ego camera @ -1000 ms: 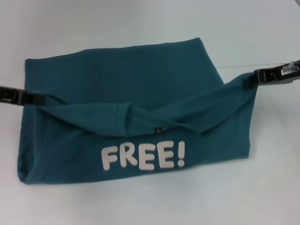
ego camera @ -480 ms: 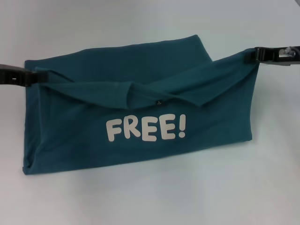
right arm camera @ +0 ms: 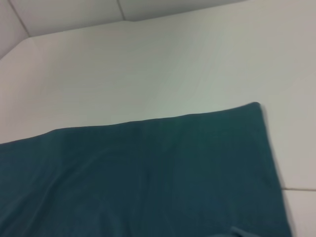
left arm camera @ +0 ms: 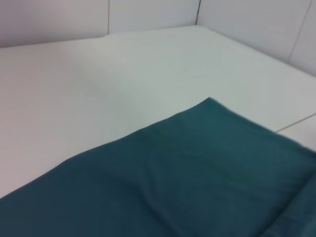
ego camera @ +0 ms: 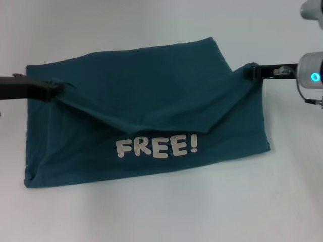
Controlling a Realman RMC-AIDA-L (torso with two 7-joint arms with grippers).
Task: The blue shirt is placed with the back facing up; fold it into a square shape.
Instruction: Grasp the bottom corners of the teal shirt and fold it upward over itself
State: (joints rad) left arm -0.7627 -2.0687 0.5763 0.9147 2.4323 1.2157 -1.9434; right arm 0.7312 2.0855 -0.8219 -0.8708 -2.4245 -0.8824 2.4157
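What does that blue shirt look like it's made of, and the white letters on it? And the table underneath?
The blue shirt looks like soft matte knit, probably cotton: it sags and creases between the left gripper and right gripper. The lettering seems a flat opaque print. The table looks smooth and white, perhaps laminate.

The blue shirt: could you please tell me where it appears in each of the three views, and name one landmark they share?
Head view: the blue shirt spans the middle, its lifted edge pinched by the left hand and the right hand.
Left wrist view: the blue shirt fills the lower part.
Right wrist view: the blue shirt fills the lower part.
Shared landmark: the shirt's far corner on the white table.
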